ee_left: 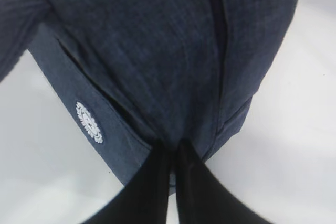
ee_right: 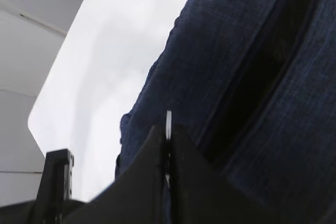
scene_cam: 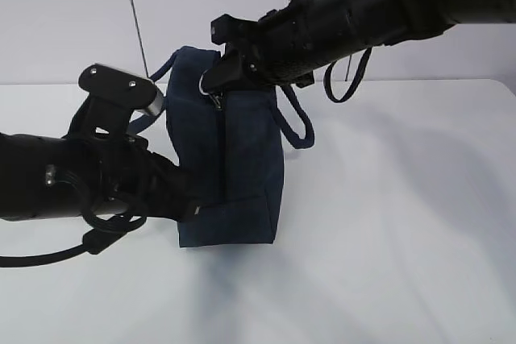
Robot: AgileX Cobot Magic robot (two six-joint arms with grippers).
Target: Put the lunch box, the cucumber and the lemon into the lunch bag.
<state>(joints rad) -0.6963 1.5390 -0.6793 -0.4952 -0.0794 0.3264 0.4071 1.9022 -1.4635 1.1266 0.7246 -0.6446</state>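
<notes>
The lunch bag (scene_cam: pixel 242 159) stands upright in the middle of the white worktop (scene_cam: pixel 403 223), boxy and dark navy, and from here nothing of its inside can be made out. In the right wrist view a dark gap runs along the zipper line, so the top looks at least partly open, but what lies within is too dark to tell.

Left hand (ee_left: pixel 172 153) is low at the bag's near bottom corner, fingers pressed together and pinching a fold of the navy fabric. The small white emblem (ee_left: pixel 89 123) sits just to the side of that grip on the bag's side panel.

Right hand (ee_right: pixel 168 145) comes in from above, at the top edge of the bag, clenched tight on the metal ring pull (scene_cam: pixel 211 86) of the zipper; a thin sliver of the ring pokes up between the fingertips in the wrist view.

One loop handle (scene_cam: pixel 294 122) droops down the bag's far side, the other handle (scene_cam: pixel 161 78) arcs off behind the left arm.

So the bag sits between both hands, held at the bottom and at the top
</notes>
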